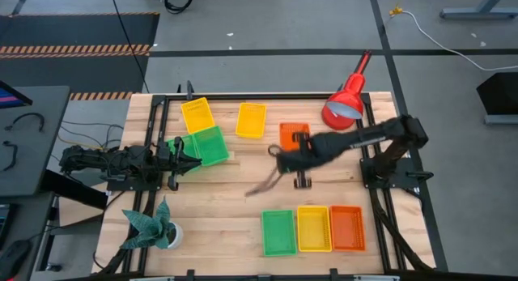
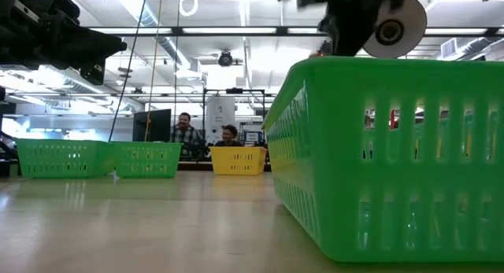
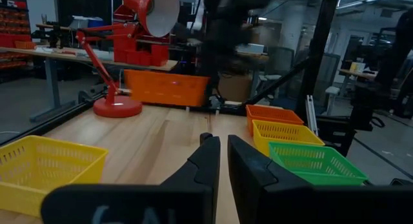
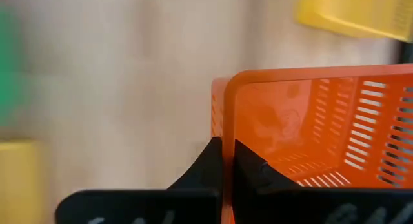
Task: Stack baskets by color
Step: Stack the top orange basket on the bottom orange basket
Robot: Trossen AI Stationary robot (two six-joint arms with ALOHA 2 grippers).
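Observation:
An orange basket (image 1: 295,134) (image 3: 166,88) is at the table's middle, toward the far side, with my right gripper (image 1: 280,158) (image 4: 226,150) shut on it. Two yellow baskets (image 1: 197,115) (image 1: 251,119) lie farther left on the far side. A green basket (image 1: 210,145) lies just beyond my left gripper (image 1: 188,155) (image 3: 223,161). That gripper rests level at the left edge, shut to a narrow slit with nothing in it. A green (image 1: 278,232), a yellow (image 1: 313,228) and an orange basket (image 1: 348,227) stand side by side at the near edge. My right gripper pinches one upright end wall (image 4: 226,114) of the orange basket, close to a corner. One finger (image 4: 248,164) is inside the basket and the other (image 4: 205,162) outside. The fingers come from above, slanting down. The basket seems to hang a little clear of the table.
A red desk lamp (image 1: 344,103) stands at the far right corner, near my right arm. A potted plant (image 1: 154,224) is at the near left corner. Bare wood lies in the table's middle. People sit in the room beyond the table (image 2: 205,135).

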